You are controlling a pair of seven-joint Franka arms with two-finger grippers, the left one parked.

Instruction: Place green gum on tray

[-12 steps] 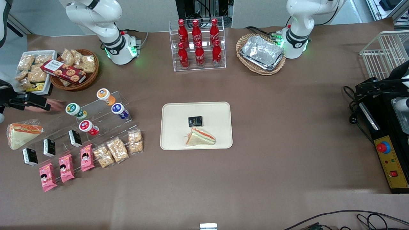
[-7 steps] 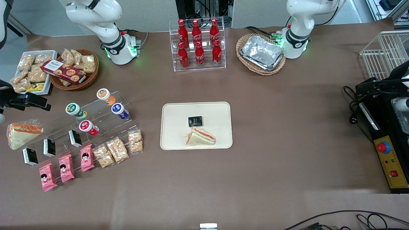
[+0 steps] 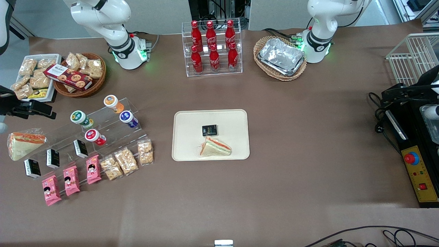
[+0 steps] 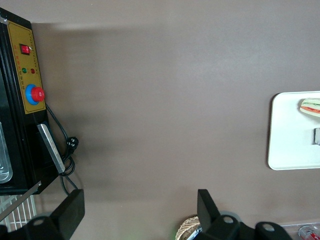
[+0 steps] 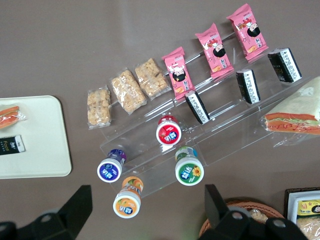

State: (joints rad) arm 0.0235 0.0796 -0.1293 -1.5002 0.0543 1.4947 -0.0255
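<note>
Right arm's gripper (image 5: 146, 207) hangs high over the acrylic rack (image 3: 103, 128), fingers (image 5: 75, 205) wide apart & empty. Green gum (image 5: 189, 171) sits on rack, w/ gripper above it. Tray (image 3: 236, 118) well apart from rack.

table: a brown matte cover (image 3: 308, 120) is stretching over pretty much everything, creasing a bit near the front camera
wall: pale grey panels (image 3: 161, 13) are running along the table's farthest edge
light: soft overhead glow is washing across the cover, no hard shadows
side gear: a white wire rack (image 3: 411, 58) and a black box with a yellow button panel (image 3: 420, 171) are sitting toward the parked arm's end
cables: black cords (image 3: 377, 231) are looping along the nearest edge
</note>
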